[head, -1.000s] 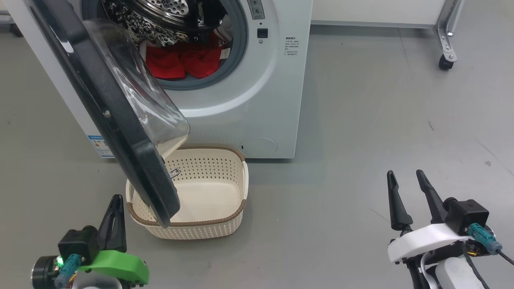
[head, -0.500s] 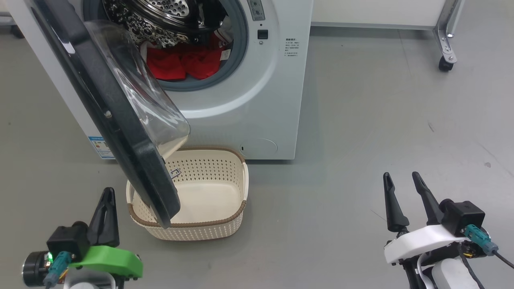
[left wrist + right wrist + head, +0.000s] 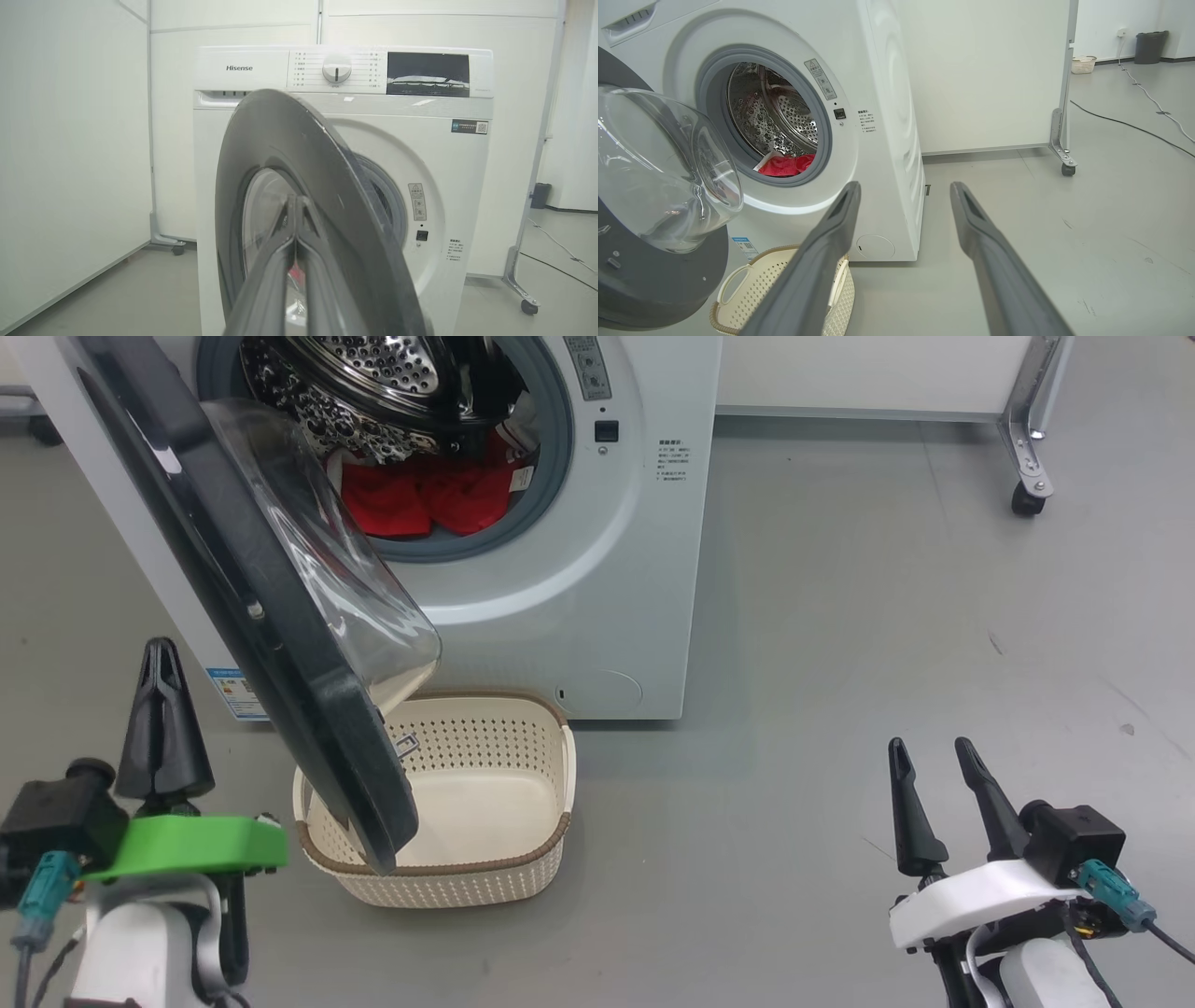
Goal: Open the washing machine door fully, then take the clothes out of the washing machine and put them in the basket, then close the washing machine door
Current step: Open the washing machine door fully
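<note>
Since the washing machine door (image 3: 224, 551) stands half-open beyond the clenched, empty left fingers (image 3: 163, 728), a push could be deflected; right fingers (image 3: 913, 821) are released.

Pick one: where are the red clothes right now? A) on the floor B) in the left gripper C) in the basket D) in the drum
D: the clothes lie inside the washing machine drum; the visible part of the basket is bare.
</note>
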You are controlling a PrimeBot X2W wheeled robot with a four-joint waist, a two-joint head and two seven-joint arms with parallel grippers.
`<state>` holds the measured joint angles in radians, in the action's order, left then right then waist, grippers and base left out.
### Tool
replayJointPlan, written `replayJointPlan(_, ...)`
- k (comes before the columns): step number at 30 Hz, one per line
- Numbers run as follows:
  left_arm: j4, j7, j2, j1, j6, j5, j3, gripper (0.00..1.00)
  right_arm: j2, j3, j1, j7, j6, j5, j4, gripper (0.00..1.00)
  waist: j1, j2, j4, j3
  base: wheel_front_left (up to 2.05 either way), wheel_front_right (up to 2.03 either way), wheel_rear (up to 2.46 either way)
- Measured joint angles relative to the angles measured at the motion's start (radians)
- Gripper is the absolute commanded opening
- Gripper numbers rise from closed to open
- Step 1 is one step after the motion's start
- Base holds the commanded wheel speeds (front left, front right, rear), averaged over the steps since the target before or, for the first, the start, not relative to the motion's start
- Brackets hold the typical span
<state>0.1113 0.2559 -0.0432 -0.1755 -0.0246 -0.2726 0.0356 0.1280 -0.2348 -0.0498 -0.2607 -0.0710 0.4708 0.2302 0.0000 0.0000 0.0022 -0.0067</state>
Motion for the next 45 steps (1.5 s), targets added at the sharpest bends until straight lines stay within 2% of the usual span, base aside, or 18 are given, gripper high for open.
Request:
replayJointPlan(9,-0.088,0.001,-0.010,-0.098,-0.032,-0.001,-0.022,0.00,-0.011,0.007,0.008,0.000,-0.010,-0.017,0.001,1.00,0.0000,0.0000,-0.006,-0.006,0.00,0.00,0.00)
replayJointPlan(22,-0.150,-0.053,-0.027,-0.161,-0.065,0.022,-0.141,0.00,-0.028,0.021,0.019,0.000,-0.020,-0.032,0.006,1.00,0.0000,0.0000,-0.017,0.003,0.00,0.00,0.00)
replayJointPlan(29,-0.109,-0.124,-0.016,-0.145,-0.077,0.022,-0.230,0.00,-0.033,0.027,0.018,0.000,-0.024,-0.035,0.011,1.00,0.0000,0.0000,-0.025,0.008,0.00,0.00,0.00)
replayJointPlan(42,-0.016,-0.204,-0.005,-0.036,-0.077,-0.026,-0.309,0.00,-0.045,0.035,0.018,0.000,-0.033,-0.042,0.019,1.00,0.0000,0.0000,-0.040,0.014,0.00,0.00,0.00)
replayJointPlan(45,0.009,-0.217,-0.006,-0.026,-0.077,-0.007,-0.328,0.00,-0.049,0.038,0.018,0.000,-0.033,-0.042,0.020,1.00,0.0000,0.0000,-0.045,0.016,0.00,0.00,0.00)
